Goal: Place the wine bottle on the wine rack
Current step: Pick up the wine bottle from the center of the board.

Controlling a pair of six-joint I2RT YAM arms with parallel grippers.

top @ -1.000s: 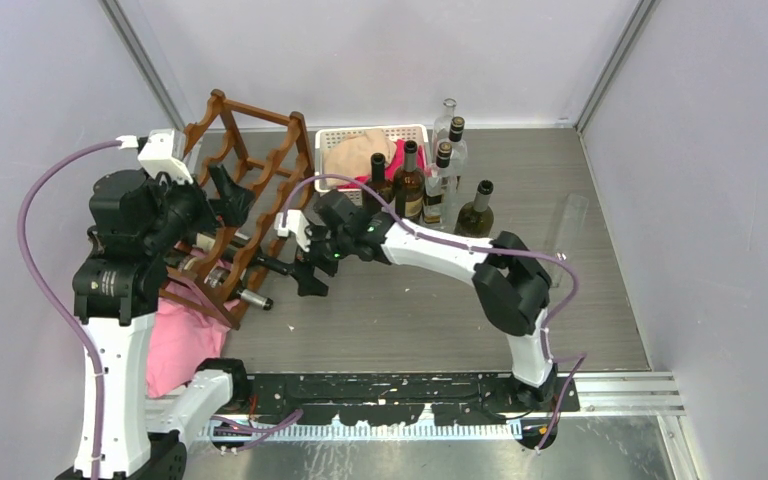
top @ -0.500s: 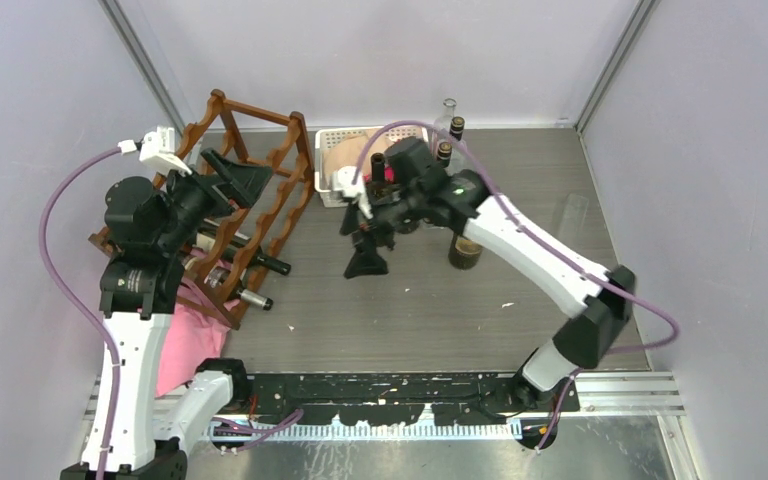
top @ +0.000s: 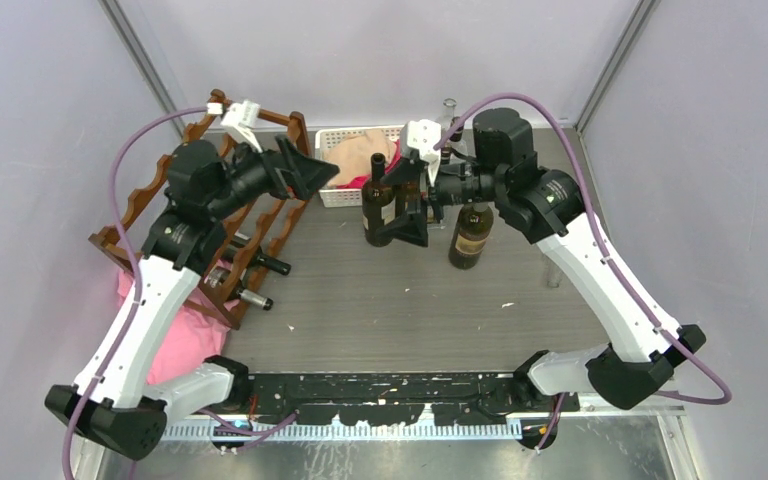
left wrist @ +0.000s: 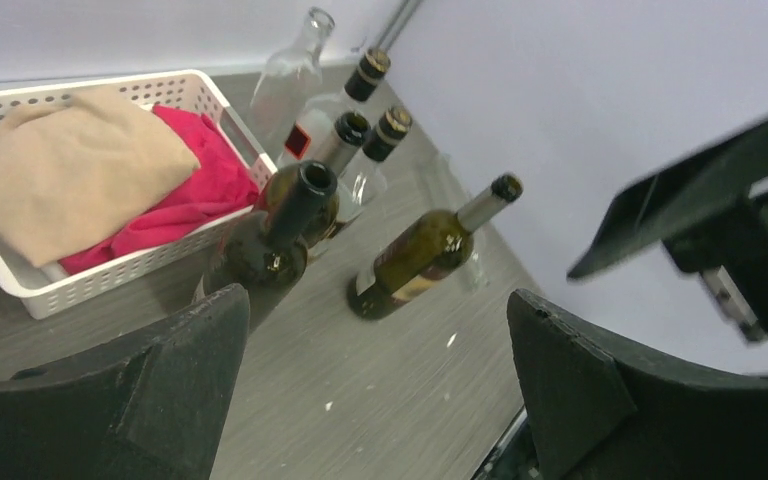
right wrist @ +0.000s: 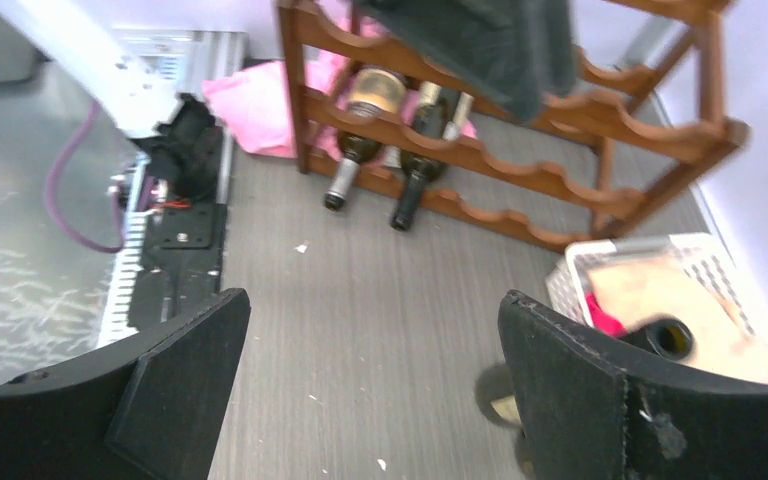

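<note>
Bottles (top: 471,236) stand by the white basket (top: 332,194); two more (right wrist: 358,128) lie low in the wine rack (top: 278,214). The left gripper (top: 312,172) hovers over the rack's top and the right gripper (top: 401,216) is up above the bottles, both with jaws wide and empty.

Bare table (top: 410,300) between rack (right wrist: 480,158) and bottles (top: 470,235)

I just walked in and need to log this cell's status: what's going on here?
Two robot arms are loading wine bottles onto the wooden wine rack. Two bottles already lie low in it. The left hand and right hand are open and empty, the right one up above the standing bottles near the white basket.
</note>
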